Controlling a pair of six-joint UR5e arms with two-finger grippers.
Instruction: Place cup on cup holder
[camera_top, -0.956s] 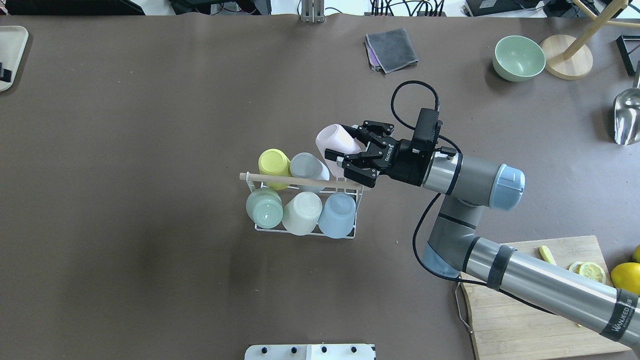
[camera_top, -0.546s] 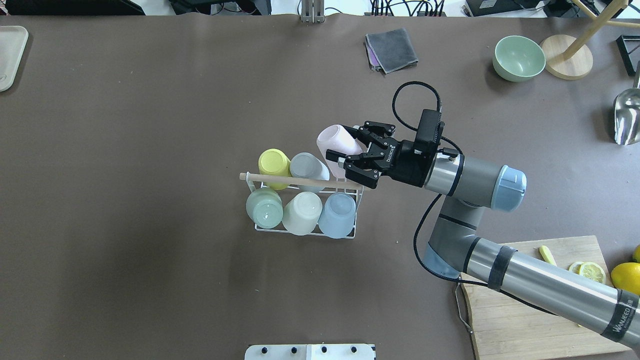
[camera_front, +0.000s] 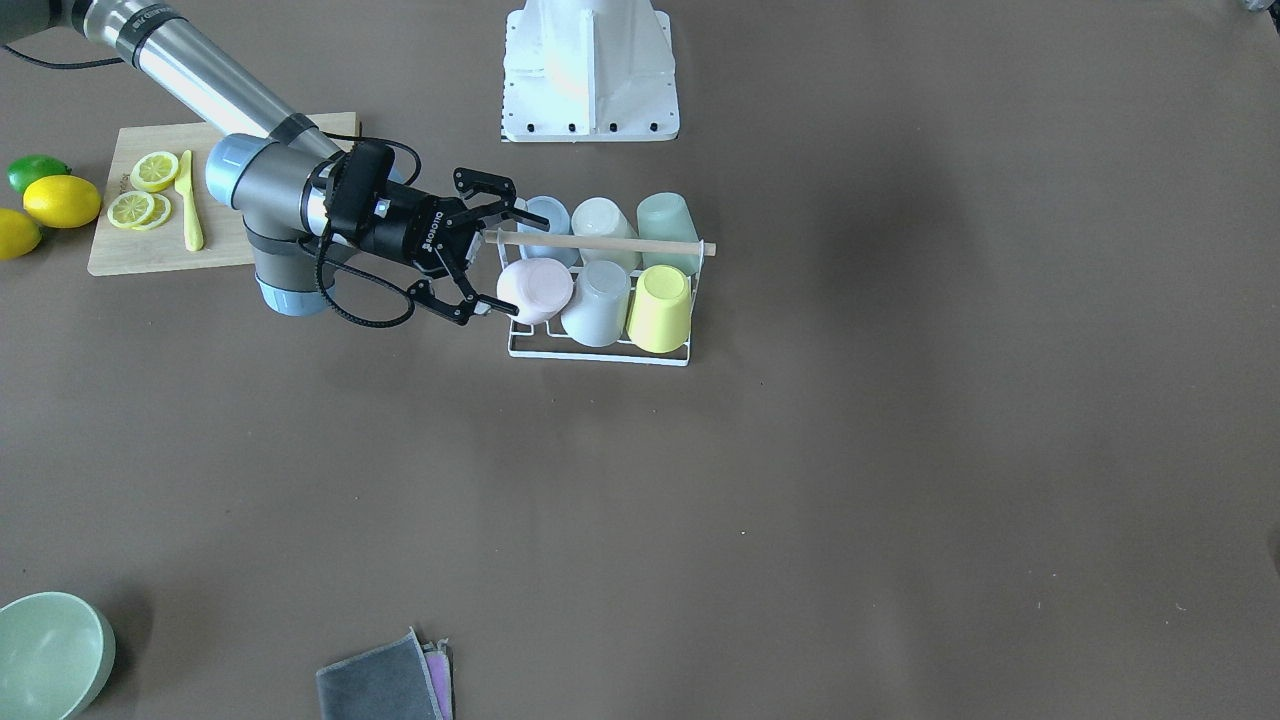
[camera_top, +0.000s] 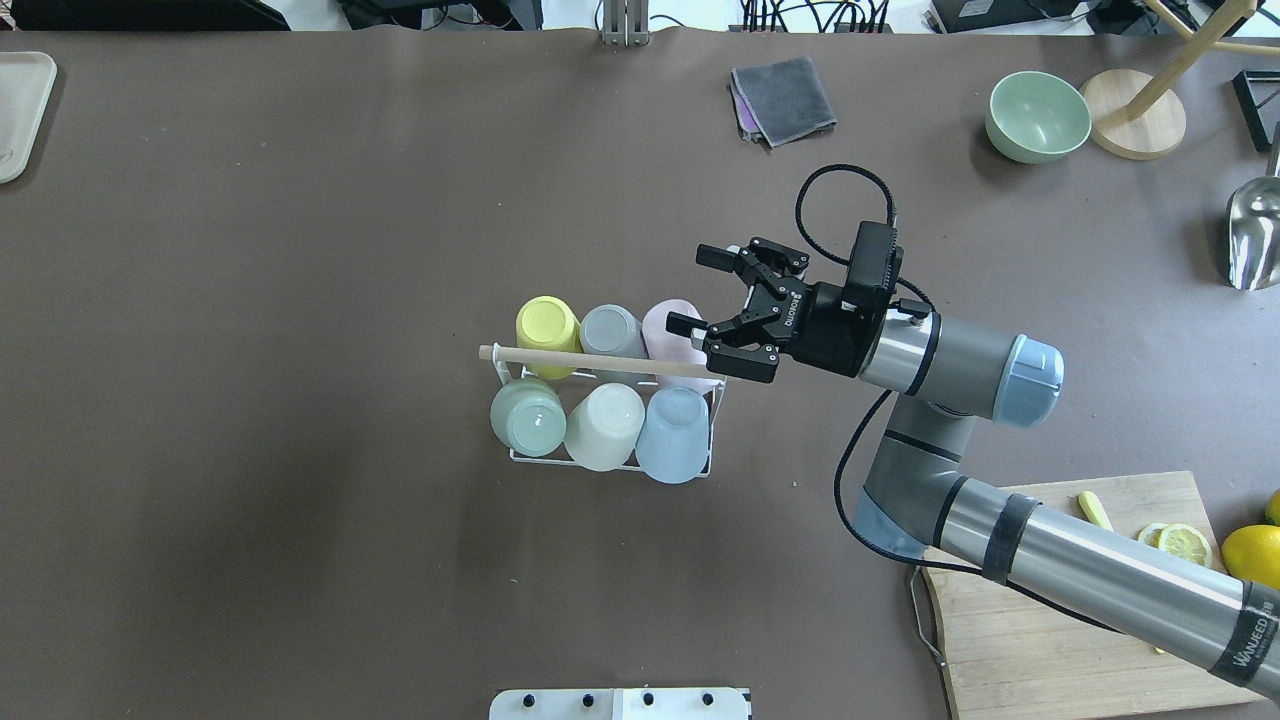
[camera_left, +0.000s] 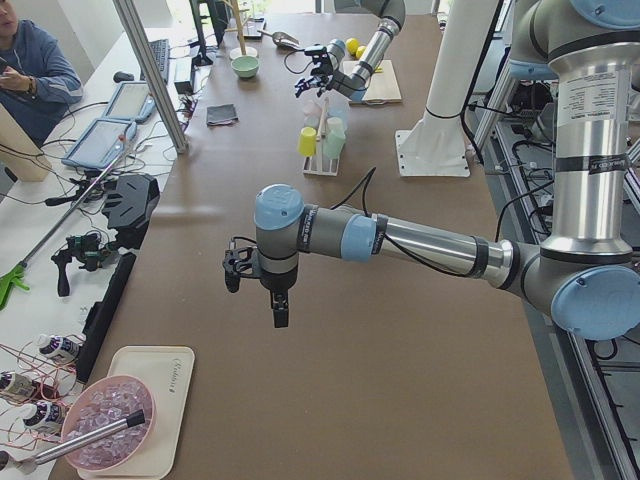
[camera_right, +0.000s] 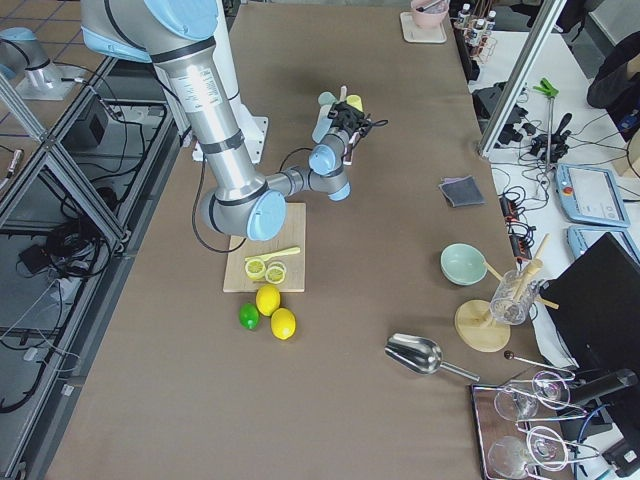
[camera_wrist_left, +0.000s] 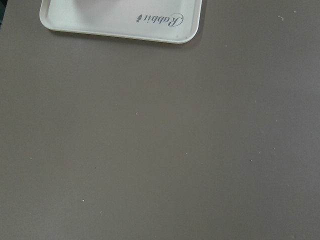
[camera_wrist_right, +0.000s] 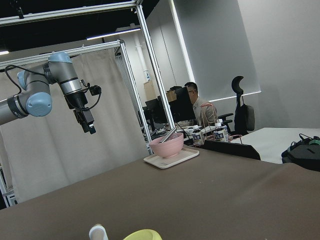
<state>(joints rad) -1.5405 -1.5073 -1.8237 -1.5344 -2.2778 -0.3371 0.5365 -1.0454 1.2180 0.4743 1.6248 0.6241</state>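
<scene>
The cup holder (camera_top: 600, 361) is a white wire rack with a wooden rod handle, mid-table; it also shows in the front-facing view (camera_front: 600, 243). A pink cup (camera_top: 666, 330) sits upside down in its back right place, next to a grey cup (camera_top: 611, 329) and a yellow cup (camera_top: 547, 324). Green, cream and blue cups fill the front row. My right gripper (camera_top: 695, 290) is open and empty, its fingers just right of the pink cup (camera_front: 537, 288). My left gripper (camera_left: 277, 308) hangs over bare table far to the left; it is too small to judge.
A cutting board (camera_top: 1060, 610) with lemon slices and lemons lies at the front right. A green bowl (camera_top: 1038, 116), a wooden stand base (camera_top: 1133, 113) and a metal scoop (camera_top: 1254, 236) are at the back right. A grey cloth (camera_top: 783, 98) lies behind the rack. A white tray (camera_wrist_left: 120, 25) lies near the left wrist.
My right gripper has let go of the pink cup, opened wide and drawn back a little to the right. The cup went from tilted in the grip to seated on the rack.
</scene>
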